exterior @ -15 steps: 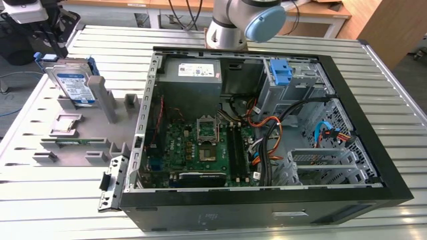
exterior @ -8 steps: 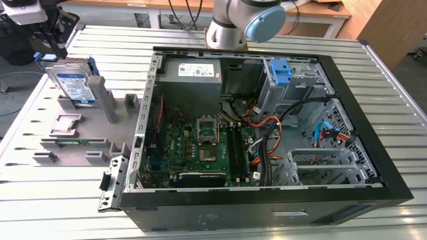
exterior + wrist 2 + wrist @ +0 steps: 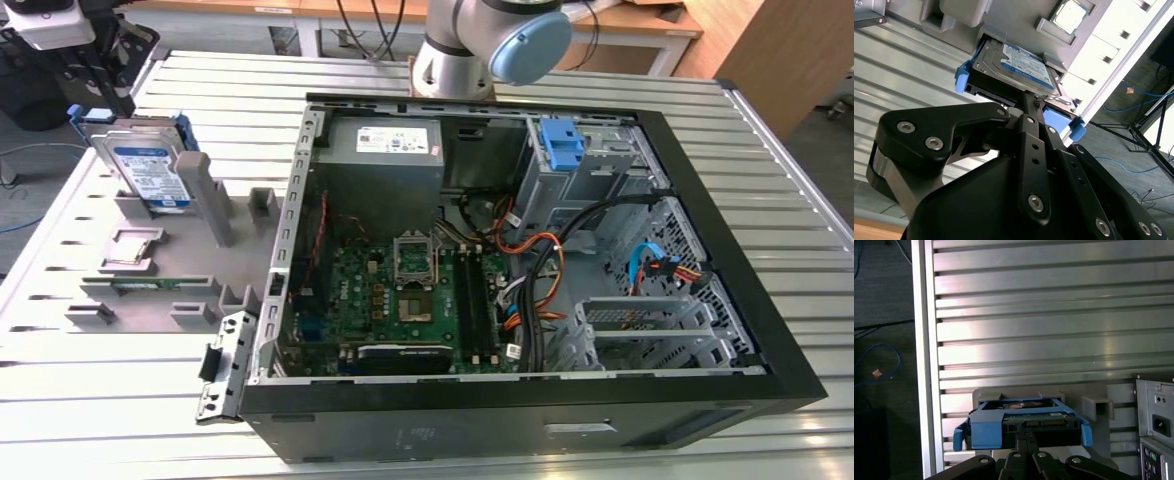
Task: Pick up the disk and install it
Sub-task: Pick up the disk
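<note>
Slatted table (image 3: 1054, 315) — disk (image 3: 1024, 62) right at gripper (image 3: 1036, 100)

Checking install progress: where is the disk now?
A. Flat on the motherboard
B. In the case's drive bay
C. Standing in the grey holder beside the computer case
C: the disk stands on edge in the grey holder, outside the computer case.

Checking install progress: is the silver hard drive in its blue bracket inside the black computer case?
No, the disk stands in a grey fixture outside the case.

disk (image 3: 144, 165) upright in grey fixture (image 3: 187, 262) | open computer case (image 3: 534, 412) toward exterior view's right
</note>
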`<control>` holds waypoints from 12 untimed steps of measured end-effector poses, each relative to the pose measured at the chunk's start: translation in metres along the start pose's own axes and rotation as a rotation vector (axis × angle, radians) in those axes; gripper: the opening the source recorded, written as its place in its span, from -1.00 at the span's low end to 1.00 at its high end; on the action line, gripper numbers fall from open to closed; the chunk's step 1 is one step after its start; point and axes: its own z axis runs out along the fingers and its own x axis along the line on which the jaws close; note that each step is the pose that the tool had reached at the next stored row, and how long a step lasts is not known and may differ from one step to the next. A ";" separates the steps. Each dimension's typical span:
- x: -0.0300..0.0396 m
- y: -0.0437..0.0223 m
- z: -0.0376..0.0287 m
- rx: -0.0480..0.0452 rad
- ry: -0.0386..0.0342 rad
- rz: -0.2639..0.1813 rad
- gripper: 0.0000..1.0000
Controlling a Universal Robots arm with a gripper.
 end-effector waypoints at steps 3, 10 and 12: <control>0.0000 0.0000 0.0000 0.0003 0.0000 0.000 -0.79; 0.0000 0.0000 0.0000 0.0007 0.0000 0.000 -0.79; 0.0000 0.0000 0.0000 0.0008 0.0000 -0.001 -0.79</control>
